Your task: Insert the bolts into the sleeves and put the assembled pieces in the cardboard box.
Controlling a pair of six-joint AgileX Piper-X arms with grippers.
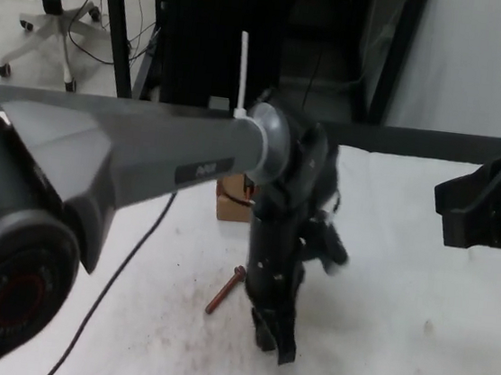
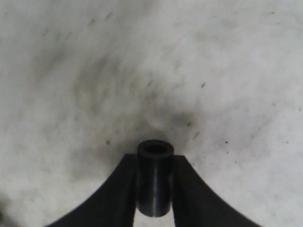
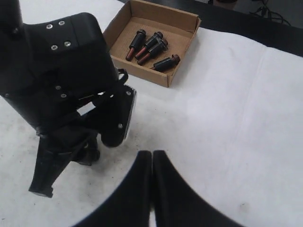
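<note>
Jaws of the left gripper (image 2: 155, 163) clamp a black sleeve (image 2: 155, 189) over the cloth (image 2: 227, 71). The right gripper (image 3: 152, 156) is closed and empty. Sleeve is held ready; next, likely: collect the loose bolt (image 1: 225, 291) and align it for insertion.

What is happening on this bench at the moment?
The left gripper holds a black sleeve between its fingers over the white bench. The right gripper is shut and empty. One bolt lies loose on the bench, and four assembled pieces lie in the cardboard box.
</note>
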